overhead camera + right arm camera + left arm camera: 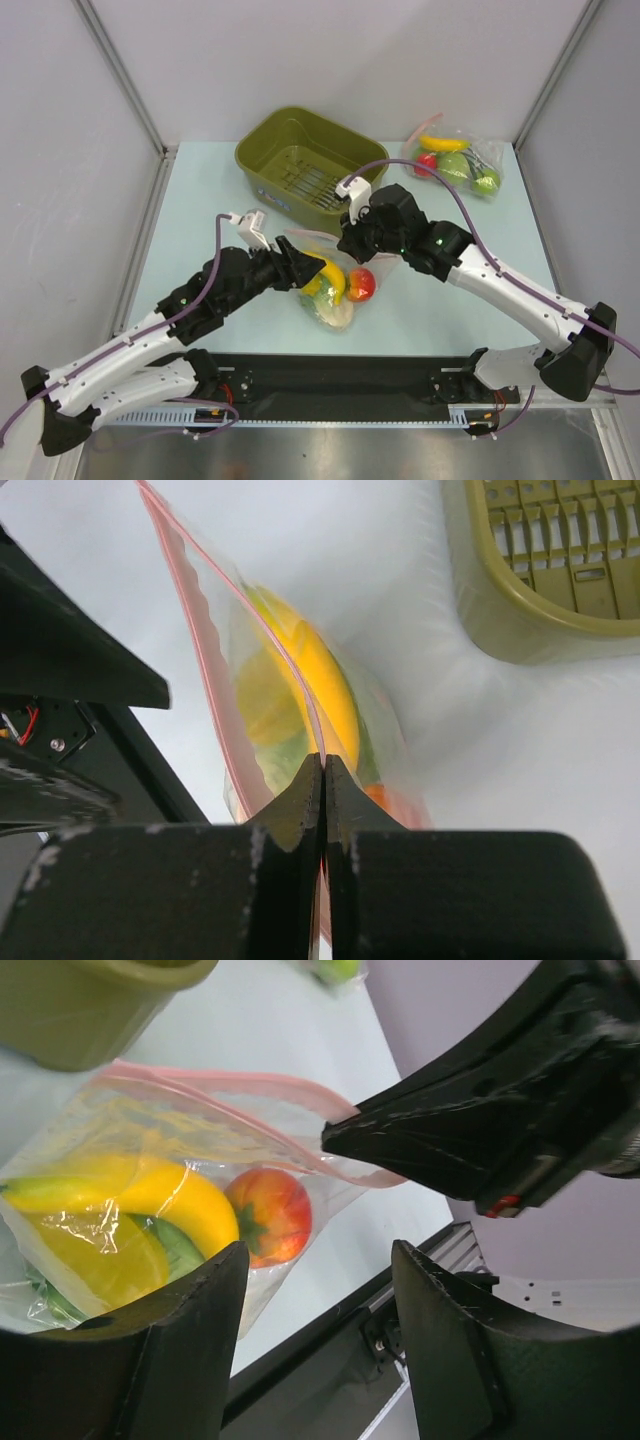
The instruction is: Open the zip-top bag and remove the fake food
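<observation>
On the pale desk (200, 200), below the olive tub (262, 150) at upper centre, the zip-top bag (190, 1125) sits mid-frame between both arms. The right gripper (324, 770) has its jaws clenched on the pink zip strip (230, 1085). The left gripper (318, 1258) is beside the bag, jaws released. Inside lie a yellow banana (190, 1200) and a red fruit (272, 1215).

The left arm (130, 350) and right arm (520, 300) are white shells between black joints, each ending in a black base block. A purple cable (470, 220) trails back from each wrist. A white bracket (355, 188) sits just behind each hand. Green lights (437, 242) dot the black housings. The left gripper (318, 1260) has broad matte-black fingers, and those of the right gripper (323, 765) are scuffed black wedges.
</observation>
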Controlling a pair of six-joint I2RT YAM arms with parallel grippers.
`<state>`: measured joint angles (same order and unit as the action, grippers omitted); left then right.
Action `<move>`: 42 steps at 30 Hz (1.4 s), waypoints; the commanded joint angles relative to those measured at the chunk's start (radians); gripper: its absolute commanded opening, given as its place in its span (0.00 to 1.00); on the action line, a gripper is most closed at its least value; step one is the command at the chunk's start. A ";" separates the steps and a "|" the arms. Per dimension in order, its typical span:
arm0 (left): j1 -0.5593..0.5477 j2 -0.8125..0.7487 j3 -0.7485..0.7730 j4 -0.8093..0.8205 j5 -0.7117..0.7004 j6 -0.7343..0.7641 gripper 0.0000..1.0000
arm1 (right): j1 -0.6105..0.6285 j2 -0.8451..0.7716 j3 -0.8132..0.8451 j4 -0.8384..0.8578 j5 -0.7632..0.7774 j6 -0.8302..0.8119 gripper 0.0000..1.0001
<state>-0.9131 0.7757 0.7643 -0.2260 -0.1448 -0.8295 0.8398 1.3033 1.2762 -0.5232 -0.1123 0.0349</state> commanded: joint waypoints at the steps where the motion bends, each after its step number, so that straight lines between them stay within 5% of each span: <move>1: -0.007 -0.006 -0.020 0.102 0.027 -0.031 0.66 | 0.031 -0.022 0.040 0.029 0.033 0.014 0.00; 14: -0.007 -0.004 -0.071 0.140 -0.029 -0.063 0.72 | 0.113 -0.047 0.012 0.041 0.051 0.014 0.00; 26: -0.007 0.000 -0.105 0.146 -0.081 -0.057 0.65 | 0.122 -0.091 -0.011 0.072 0.008 0.008 0.00; 28: -0.007 0.011 -0.105 0.157 -0.090 -0.048 0.51 | 0.122 -0.098 -0.014 0.072 0.013 0.010 0.00; 29: -0.007 0.016 -0.105 0.163 -0.093 -0.045 0.31 | 0.122 -0.099 -0.014 0.071 0.022 0.011 0.00; 32: -0.006 0.045 -0.089 0.194 -0.079 -0.025 0.03 | 0.119 -0.096 0.002 0.040 0.100 0.013 0.00; 42: -0.004 0.325 0.148 0.341 0.236 0.101 0.00 | -0.065 -0.197 0.023 -0.104 0.233 0.002 0.00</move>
<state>-0.9142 1.0351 0.8078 -0.0086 -0.0704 -0.7910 0.8196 1.1774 1.2587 -0.5865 0.0544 0.0345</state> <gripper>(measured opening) 0.010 0.013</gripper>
